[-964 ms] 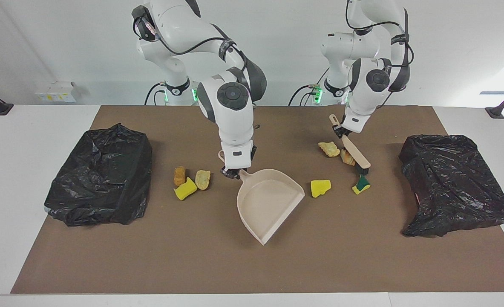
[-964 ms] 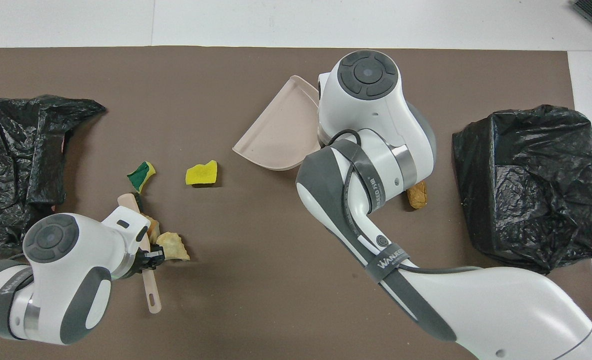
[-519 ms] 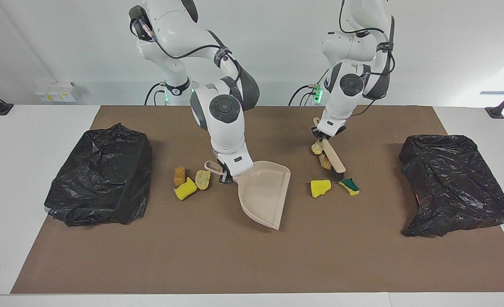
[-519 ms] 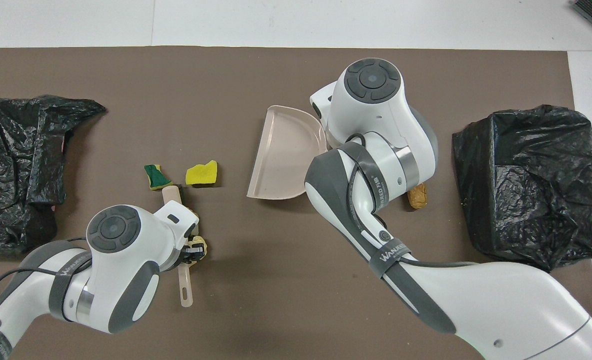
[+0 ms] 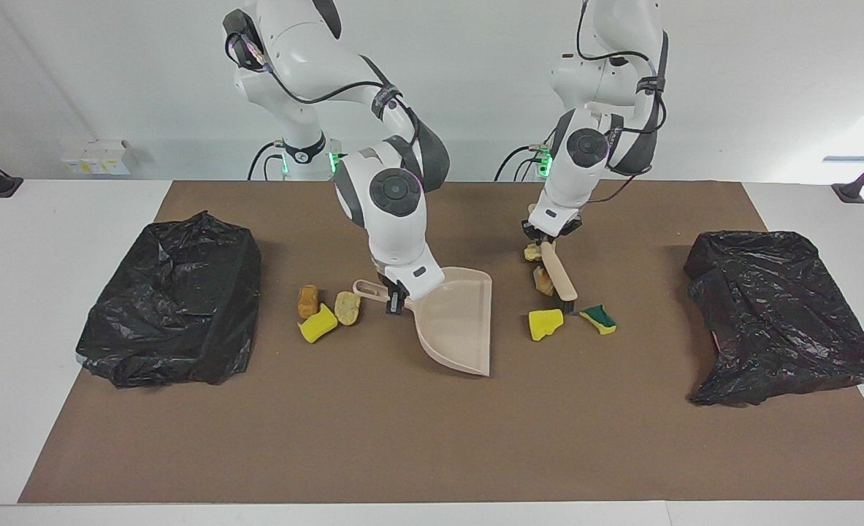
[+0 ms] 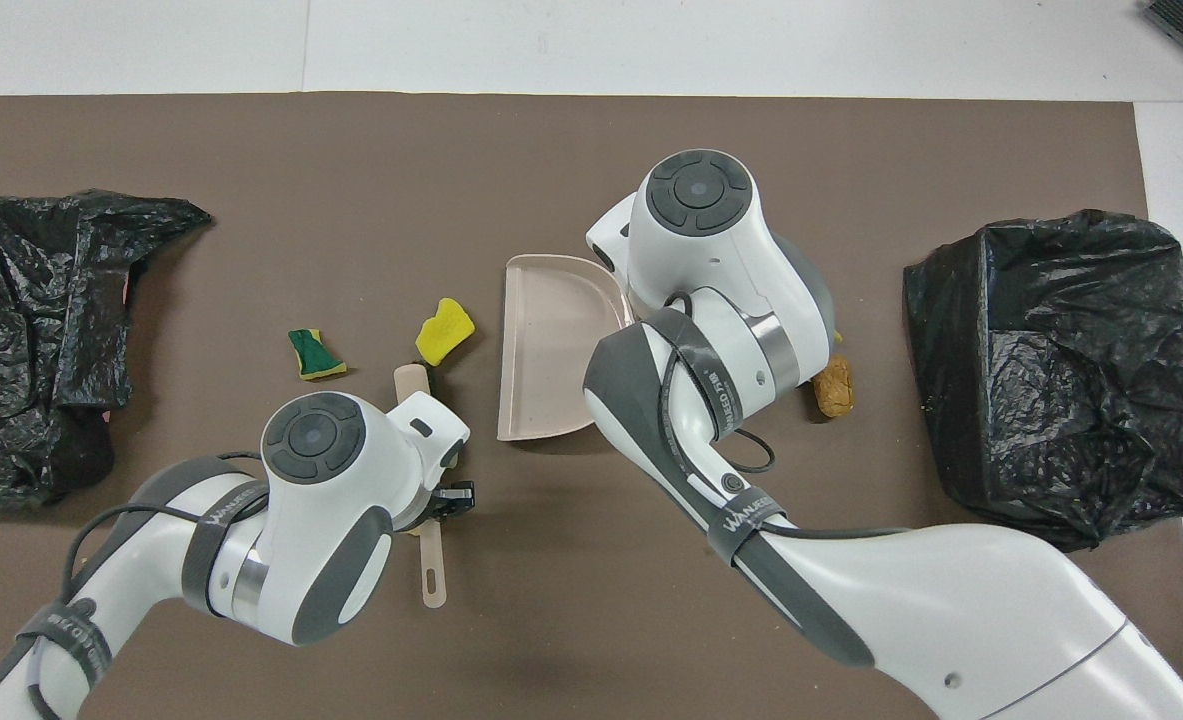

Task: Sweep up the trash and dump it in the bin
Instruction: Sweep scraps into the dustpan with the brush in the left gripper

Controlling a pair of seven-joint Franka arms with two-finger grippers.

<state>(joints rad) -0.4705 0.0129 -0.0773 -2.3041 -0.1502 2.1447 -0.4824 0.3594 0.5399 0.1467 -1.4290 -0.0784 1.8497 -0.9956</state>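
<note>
Trash count: seven scraps are lying on the brown mat (image 5: 432,438). Three are sitting toward the right arm's end, beside the dustpan (image 5: 459,321) handle: a brown chunk (image 5: 307,300), a tan chunk (image 5: 348,307) and a yellow sponge piece (image 5: 318,324). Four are sitting toward the left arm's end: yellow sponge (image 5: 545,324), green-and-yellow sponge (image 5: 598,318), and two bread-like chunks (image 5: 543,280) (image 5: 533,252) lying against the brush (image 5: 559,272), nearer the robots.

Also one dustpan, one brush, two black bin bags (image 5: 172,299) (image 5: 778,314), one at each end of the mat.

Right gripper (image 5: 396,298) is pinching the dustpan handle, pan tipped on its edge on the mat, mouth facing the four-scrap group. Left gripper (image 5: 548,232) is clamping the brush handle, bristles down, touching the yellow sponge.

Versus half a second ago: the brush has moved toward the dustpan, pushing the yellow sponge closer to the pan mouth and turning it; the green-and-yellow sponge has barely moved and is now sitting just beside the bristles. The dustpan has shifted slightly nearer the robots. The three-scrap group hasn't moved.
</note>
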